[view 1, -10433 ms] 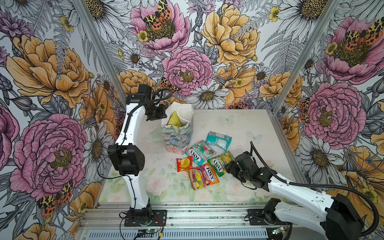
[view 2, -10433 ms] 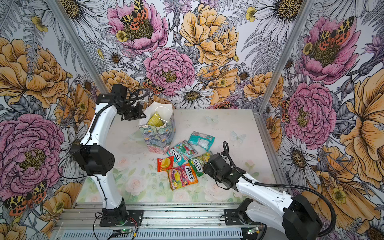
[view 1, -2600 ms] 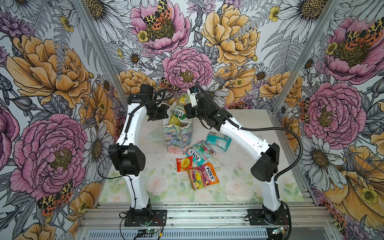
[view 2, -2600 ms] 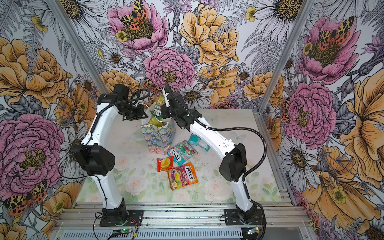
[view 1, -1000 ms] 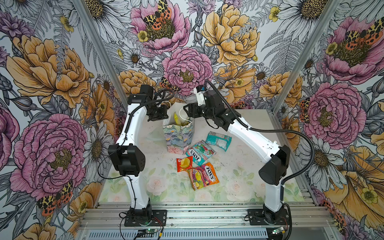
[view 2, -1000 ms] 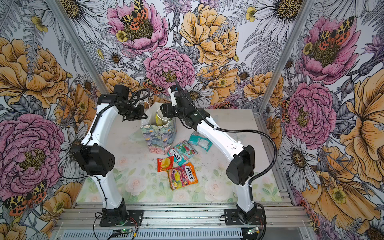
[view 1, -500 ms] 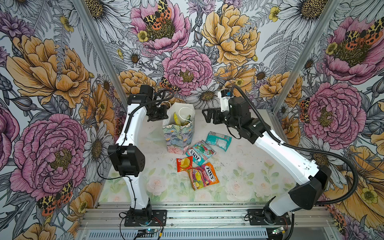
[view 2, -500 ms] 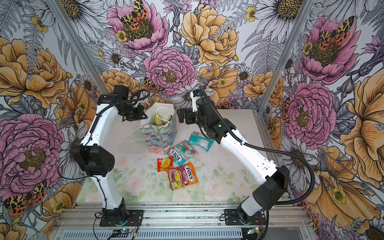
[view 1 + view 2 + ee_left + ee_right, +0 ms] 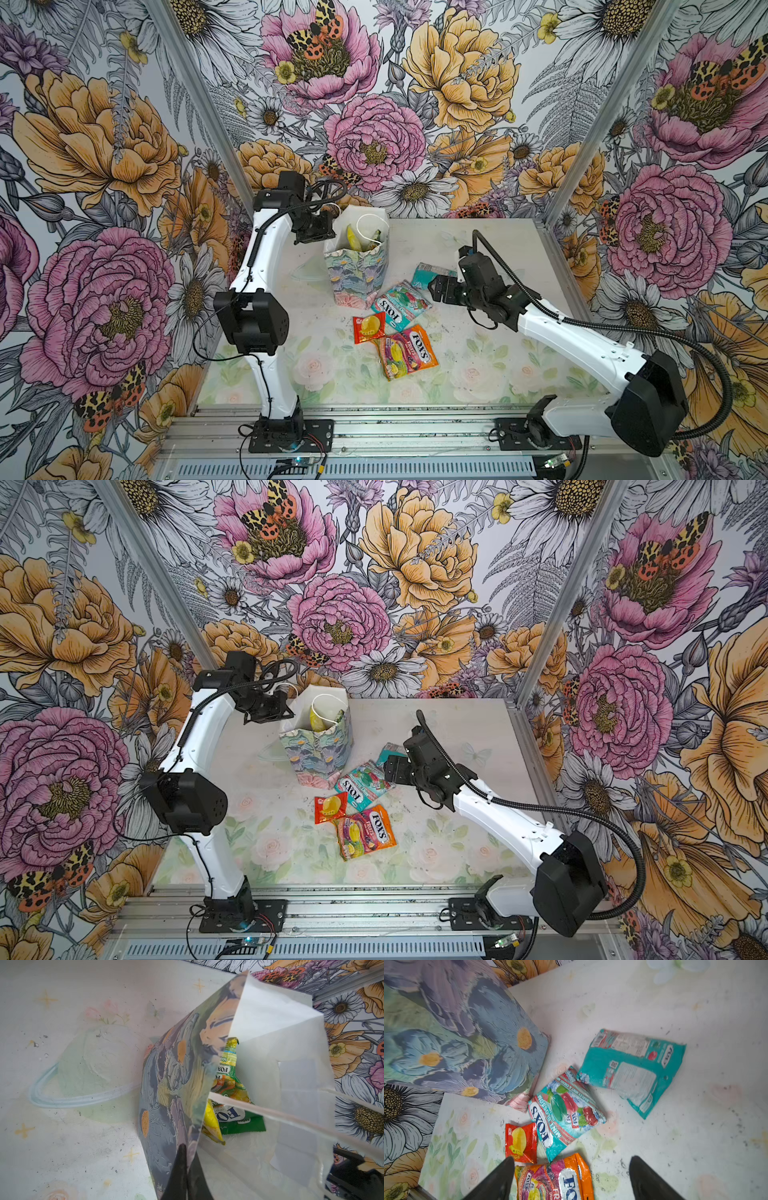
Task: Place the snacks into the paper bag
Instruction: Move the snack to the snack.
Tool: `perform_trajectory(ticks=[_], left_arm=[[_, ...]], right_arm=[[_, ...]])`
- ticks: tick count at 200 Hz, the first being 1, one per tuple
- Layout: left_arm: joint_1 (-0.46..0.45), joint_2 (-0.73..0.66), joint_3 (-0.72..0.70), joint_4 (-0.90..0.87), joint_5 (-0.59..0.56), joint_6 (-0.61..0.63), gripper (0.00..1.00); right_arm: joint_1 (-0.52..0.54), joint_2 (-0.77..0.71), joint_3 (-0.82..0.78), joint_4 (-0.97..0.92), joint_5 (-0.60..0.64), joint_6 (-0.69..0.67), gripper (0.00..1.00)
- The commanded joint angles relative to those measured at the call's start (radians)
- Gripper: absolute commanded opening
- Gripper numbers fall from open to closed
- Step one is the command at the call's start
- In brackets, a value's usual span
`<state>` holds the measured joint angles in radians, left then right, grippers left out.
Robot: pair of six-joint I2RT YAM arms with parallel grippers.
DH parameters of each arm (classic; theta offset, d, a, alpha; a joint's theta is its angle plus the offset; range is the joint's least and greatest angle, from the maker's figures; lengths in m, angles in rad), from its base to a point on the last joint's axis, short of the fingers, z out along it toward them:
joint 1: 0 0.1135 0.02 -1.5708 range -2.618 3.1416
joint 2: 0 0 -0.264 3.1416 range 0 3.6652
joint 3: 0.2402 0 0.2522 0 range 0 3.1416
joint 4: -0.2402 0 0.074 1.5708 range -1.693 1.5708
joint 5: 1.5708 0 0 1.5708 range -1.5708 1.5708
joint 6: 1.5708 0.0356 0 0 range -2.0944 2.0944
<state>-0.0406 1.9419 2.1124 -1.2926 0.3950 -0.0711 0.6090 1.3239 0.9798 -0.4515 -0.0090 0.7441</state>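
The paper bag [image 9: 357,270] [image 9: 318,750] stands upright at the back of the table, its mouth open. My left gripper [image 9: 186,1151] [image 9: 322,232] is shut on its rim. Green [image 9: 230,1084] and yellow [image 9: 211,1124] snacks lie inside. On the table beside the bag lie a face-down teal packet [image 9: 633,1070] [image 9: 428,274], a teal mint FOX'S packet [image 9: 564,1111] [image 9: 399,305], a small red packet [image 9: 521,1142] [image 9: 368,328] and an orange FOX'S packet [image 9: 556,1180] [image 9: 409,353]. My right gripper [image 9: 572,1159] [image 9: 434,289] hovers open and empty, over these, right of the bag.
Floral walls with aluminium posts [image 9: 582,166] close in the table on three sides. The rail [image 9: 374,428] with both arm bases runs along the front. The left arm's black elbow [image 9: 249,320] stands left of the packets.
My right arm has drawn back from the bag's mouth, swinging right and down toward the packets on the table, jaws open. The left gripper has kept hold of the bag.
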Motion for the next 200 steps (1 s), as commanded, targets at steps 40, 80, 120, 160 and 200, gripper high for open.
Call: perform_trajectory(ticks=[40, 80, 120, 160, 200], left_arm=[[0.01, -0.034, -0.03, -0.001, 0.018, 0.007, 0.0], [0.008, -0.035, -0.032, -0.001, 0.016, 0.006, 0.0], [0.008, -0.035, -0.034, -0.001, 0.018, 0.006, 0.0], [0.007, -0.038, -0.035, -0.001, 0.016, 0.008, 0.0], [0.006, -0.04, -0.036, -0.001, 0.016, 0.009, 0.0]], right_arm=[[0.055, -0.037, -0.181, 0.051, -0.109, 0.154, 0.76], [0.138, -0.053, -0.27, 0.067, -0.15, 0.23, 0.7], [0.178, -0.06, -0.354, 0.136, -0.216, 0.298, 0.69], [0.2, -0.055, -0.371, 0.149, -0.233, 0.314, 0.69], [0.206, -0.006, -0.389, 0.201, -0.274, 0.33, 0.69]])
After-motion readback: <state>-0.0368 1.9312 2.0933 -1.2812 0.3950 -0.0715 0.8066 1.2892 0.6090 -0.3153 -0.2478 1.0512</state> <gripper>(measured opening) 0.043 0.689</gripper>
